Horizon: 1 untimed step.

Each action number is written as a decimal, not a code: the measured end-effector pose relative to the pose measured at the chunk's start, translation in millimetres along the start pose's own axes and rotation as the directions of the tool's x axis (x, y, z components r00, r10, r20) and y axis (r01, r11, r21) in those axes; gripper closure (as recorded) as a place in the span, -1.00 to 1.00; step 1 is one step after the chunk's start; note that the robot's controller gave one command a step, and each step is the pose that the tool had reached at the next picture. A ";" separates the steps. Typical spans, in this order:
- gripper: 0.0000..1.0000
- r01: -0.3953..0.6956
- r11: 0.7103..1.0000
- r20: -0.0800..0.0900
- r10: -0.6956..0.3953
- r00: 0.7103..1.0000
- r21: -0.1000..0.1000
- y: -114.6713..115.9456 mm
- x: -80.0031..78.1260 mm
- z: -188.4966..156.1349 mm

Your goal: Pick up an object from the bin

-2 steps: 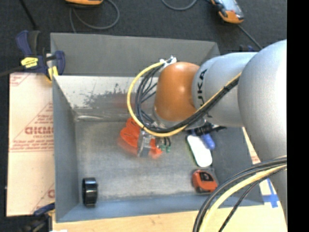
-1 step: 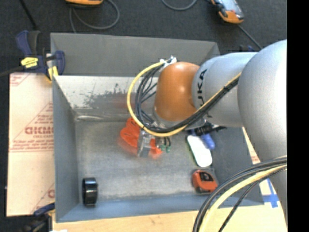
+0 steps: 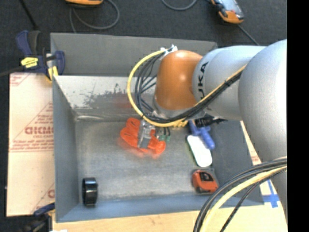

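Camera view. The gripper [image 3: 145,138] stands over a crumpled orange, plastic-looking object [image 3: 129,134] at the middle of the grey metal bin [image 3: 87,88]. Whether it is open or closed cannot be told. The object is probably light, pliant and somewhat slippery, and is best taken across its thicker middle.

Bin [image 3: 96,57] holds cylinder [image 3: 89,191] left, tape measure [image 3: 204,181] right.

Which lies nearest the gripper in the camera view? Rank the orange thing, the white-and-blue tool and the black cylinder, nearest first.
1. Orange thing: mid-bin, right at the gripper.
2. White-and-blue tool: toward the view's right side of the bin.
3. Black cylinder: in the bin's lower left corner in the view.
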State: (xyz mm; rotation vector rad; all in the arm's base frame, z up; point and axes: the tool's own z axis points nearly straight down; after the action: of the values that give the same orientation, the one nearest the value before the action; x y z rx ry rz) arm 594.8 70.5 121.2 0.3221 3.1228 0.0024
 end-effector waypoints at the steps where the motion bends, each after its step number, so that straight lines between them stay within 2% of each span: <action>1: 1.00 -0.004 1.000 0.001 0.004 1.000 0.001 -13.8 -1.0 -7.9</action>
State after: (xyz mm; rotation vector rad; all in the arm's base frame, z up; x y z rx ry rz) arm 592.9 56.8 129.1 0.3289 3.1211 0.0009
